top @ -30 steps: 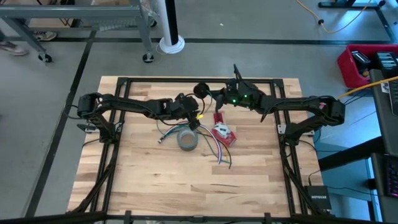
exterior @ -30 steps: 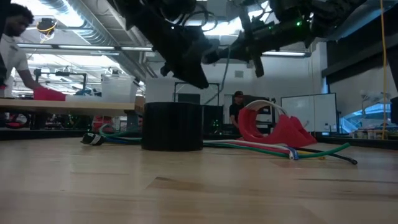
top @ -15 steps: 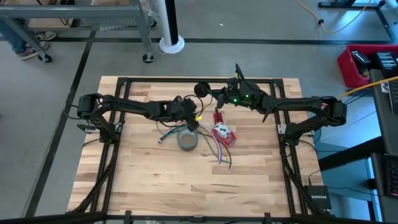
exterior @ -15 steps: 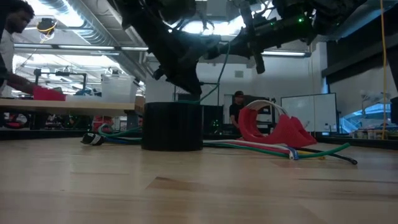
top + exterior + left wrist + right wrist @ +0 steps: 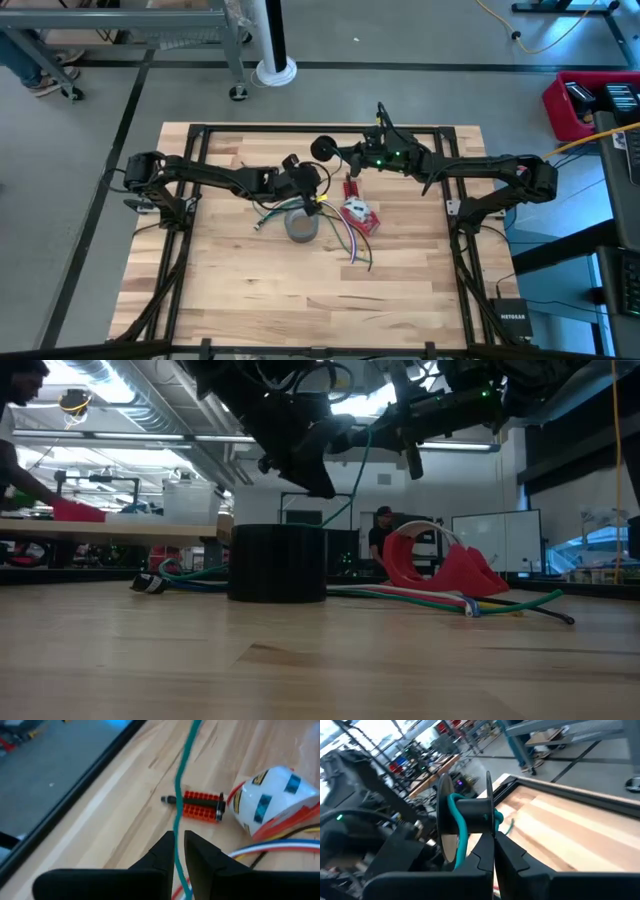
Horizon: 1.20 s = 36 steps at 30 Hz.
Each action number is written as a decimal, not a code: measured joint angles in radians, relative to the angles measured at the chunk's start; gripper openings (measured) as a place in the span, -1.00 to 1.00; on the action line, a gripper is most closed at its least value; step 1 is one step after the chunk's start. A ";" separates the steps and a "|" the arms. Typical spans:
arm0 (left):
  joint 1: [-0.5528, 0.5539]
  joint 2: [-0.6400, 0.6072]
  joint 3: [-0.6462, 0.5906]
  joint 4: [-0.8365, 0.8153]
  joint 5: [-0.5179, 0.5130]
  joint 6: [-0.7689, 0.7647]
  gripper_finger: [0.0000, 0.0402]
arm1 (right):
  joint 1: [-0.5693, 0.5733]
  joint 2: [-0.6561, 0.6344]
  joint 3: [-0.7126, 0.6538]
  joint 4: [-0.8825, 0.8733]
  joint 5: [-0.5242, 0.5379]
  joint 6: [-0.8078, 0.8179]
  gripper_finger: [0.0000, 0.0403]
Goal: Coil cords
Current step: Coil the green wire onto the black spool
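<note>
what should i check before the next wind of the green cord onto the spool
1. Left gripper closed on the green cord: not yet.
2. Right gripper shut on the spool: ok.
3. Cord already started around the spool: ok.
4. Cord clear of the grey tape roll: cannot tell.
5. Cord clear of the orange connector: ok, it only passes above the connector in the left wrist view.
6. Loose wires staying out of the run: cannot tell.

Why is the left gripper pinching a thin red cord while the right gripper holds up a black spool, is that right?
Almost. The cord running between the left gripper's closed-in fingers is thin and green, not red, as the left wrist view shows. The right gripper does hold up the black spool.
</note>
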 joint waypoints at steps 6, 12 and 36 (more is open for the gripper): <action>-0.004 0.000 0.000 0.014 0.000 0.012 -0.87 | 0.000 0.000 0.000 0.033 -0.057 0.000 -0.99; -0.013 0.000 0.000 0.045 0.000 0.018 -0.88 | 0.000 0.000 -0.001 0.110 -0.095 0.000 -0.99; 0.059 -0.340 -0.007 -0.361 -0.033 -0.026 -0.69 | 0.000 0.000 -0.001 0.069 -0.097 0.002 -0.99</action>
